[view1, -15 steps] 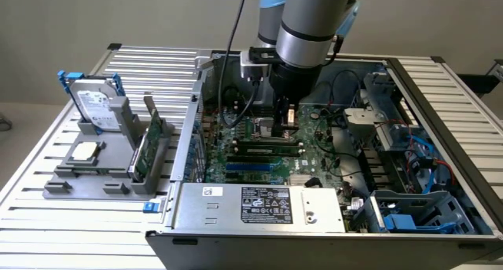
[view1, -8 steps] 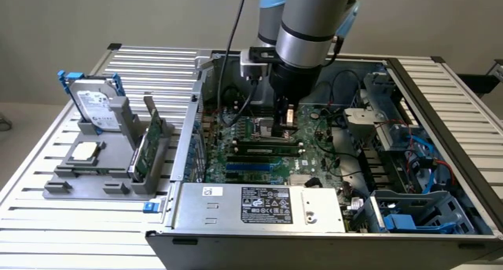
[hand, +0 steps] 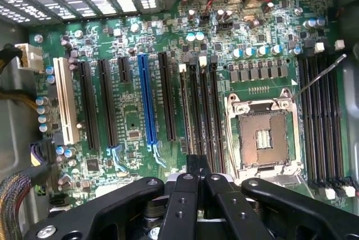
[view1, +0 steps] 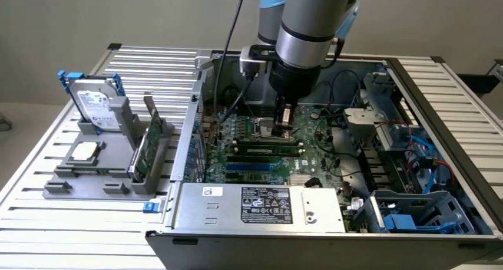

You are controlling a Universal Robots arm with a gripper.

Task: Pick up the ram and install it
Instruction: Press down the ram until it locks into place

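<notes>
The ram (view1: pixel 263 142), a long thin green stick with dark chips, stands on edge in one of the black slots (hand: pixel 197 111) of the motherboard (view1: pixel 314 158) inside the open computer case (view1: pixel 260 208). My gripper (view1: pixel 284 124) hangs straight down over the right-hand part of the stick in the exterior view. In the wrist view the gripper (hand: pixel 196 167) is shut, its black fingertips pressed together above the group of slots beside the processor socket (hand: pixel 262 139). Whether the tips touch the ram I cannot tell.
A grey holder (view1: pixel 94 175) on the slatted table at the exterior view's left carries a silver hard drive with blue handles (view1: pixel 98 108) and a broad green card (view1: pixel 151 143). A power supply (view1: pixel 260 205) fills the case front, and drive cages and cables (view1: pixel 409 158) crowd its right side.
</notes>
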